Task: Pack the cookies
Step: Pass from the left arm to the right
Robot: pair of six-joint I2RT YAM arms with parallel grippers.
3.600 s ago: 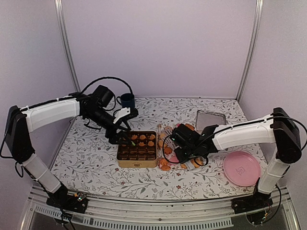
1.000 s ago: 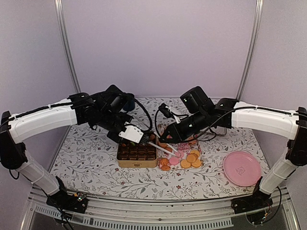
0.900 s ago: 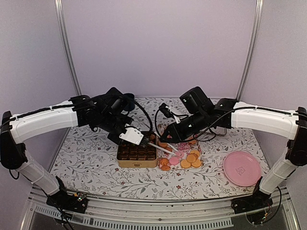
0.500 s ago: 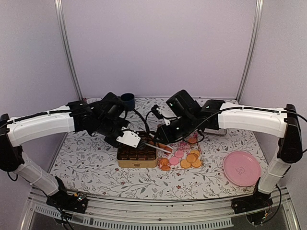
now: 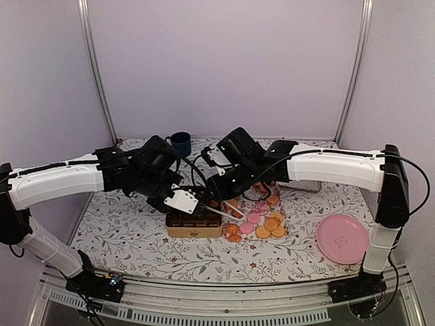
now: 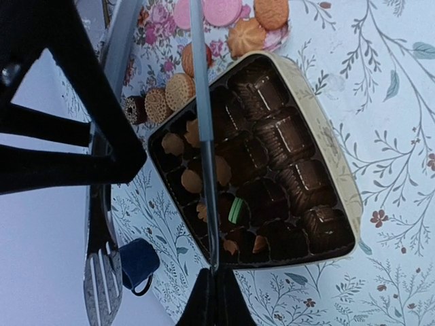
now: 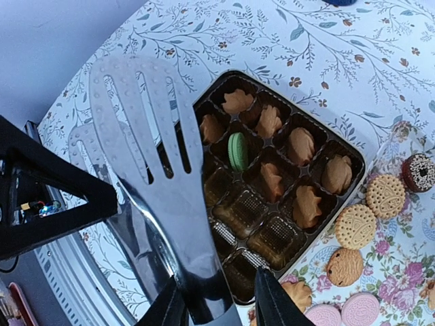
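**Two claws, one pair of tongs, one part-filled tin**

Top view: the gold tin [image 5: 194,231] sits mid-frame on the floral worktop [image 5: 129,227], with loose cookies [image 5: 270,224] just to its right.

Left wrist: the left claw [image 6: 214,293] is pinched tight on a thin grey arm of the tongs that runs up the frame across the tin.

Right wrist: the right claw [image 7: 216,304] holds the fork-ended tongs [image 7: 146,136], their prongs covering the tin's left edge. The upper-right cells hold cookies, one of them green.

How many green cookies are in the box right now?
1: a green cookie in an inner compartment of the box; the tongs cover some compartments, so another may be hidden.
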